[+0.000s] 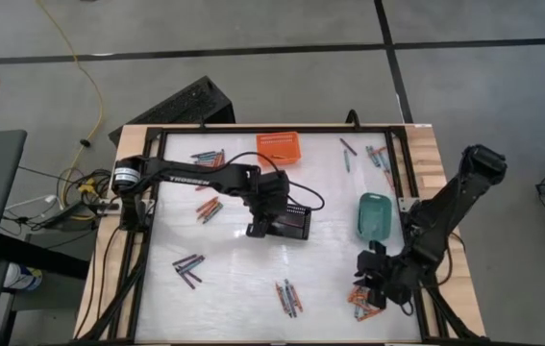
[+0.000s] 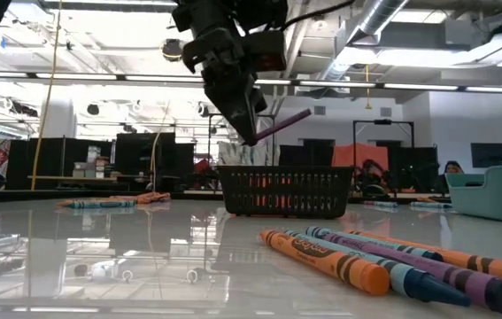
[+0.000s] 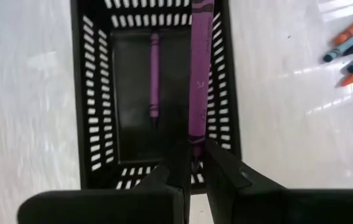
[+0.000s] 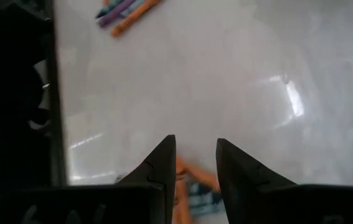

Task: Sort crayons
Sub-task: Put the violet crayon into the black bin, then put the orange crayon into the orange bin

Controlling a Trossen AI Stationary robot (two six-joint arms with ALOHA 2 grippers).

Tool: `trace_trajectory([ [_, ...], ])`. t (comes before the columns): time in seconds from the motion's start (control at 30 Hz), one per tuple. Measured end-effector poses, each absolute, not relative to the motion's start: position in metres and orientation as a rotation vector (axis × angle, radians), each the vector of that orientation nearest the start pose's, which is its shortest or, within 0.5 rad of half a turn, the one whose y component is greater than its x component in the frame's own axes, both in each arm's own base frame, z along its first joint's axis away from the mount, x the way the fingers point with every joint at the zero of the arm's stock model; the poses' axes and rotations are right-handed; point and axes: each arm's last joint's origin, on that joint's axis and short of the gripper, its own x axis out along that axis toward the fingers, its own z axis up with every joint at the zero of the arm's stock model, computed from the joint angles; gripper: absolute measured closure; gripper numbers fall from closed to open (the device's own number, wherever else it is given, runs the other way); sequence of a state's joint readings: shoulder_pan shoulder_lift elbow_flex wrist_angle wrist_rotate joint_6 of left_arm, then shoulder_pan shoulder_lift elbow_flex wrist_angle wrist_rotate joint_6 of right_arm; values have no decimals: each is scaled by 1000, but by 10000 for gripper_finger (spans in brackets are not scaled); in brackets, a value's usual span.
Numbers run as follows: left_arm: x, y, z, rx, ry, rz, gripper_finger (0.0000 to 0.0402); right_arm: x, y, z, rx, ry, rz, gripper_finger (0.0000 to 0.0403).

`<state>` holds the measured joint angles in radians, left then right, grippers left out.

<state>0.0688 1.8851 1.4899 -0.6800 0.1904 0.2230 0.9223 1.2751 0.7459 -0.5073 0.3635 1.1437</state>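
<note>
I see the black basket [image 3: 95,99] holding one purple crayon [image 3: 154,74] flat on its floor. My left gripper [image 3: 192,171] hangs over it, clamped on a second purple crayon [image 3: 198,74]. "TROSSEN" reads along the left arm [image 1: 190,177]. My right gripper [image 4: 195,165] stands apart above crayons [image 1: 360,303] at the desk's [image 1: 234,279] near edge.

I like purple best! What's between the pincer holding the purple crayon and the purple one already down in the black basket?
Only air. The left wrist view shows the left pincer holding its purple crayon above the black basket, where the other crayon lies.
</note>
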Motion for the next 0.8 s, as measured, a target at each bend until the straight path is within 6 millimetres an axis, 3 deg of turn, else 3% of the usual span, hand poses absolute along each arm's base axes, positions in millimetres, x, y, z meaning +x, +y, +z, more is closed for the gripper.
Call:
trace_trajectory([
  [0.2,396,17,231,79,1048,-228,366,138,198,213,449,997,10,294],
  [0.5,398,16,232,83,1024,-227,309,126,225,180,482,1190,-42,294],
  [0.8,398,14,232,74,1021,-249,280,124,246,172,385,1300,-103,304],
])
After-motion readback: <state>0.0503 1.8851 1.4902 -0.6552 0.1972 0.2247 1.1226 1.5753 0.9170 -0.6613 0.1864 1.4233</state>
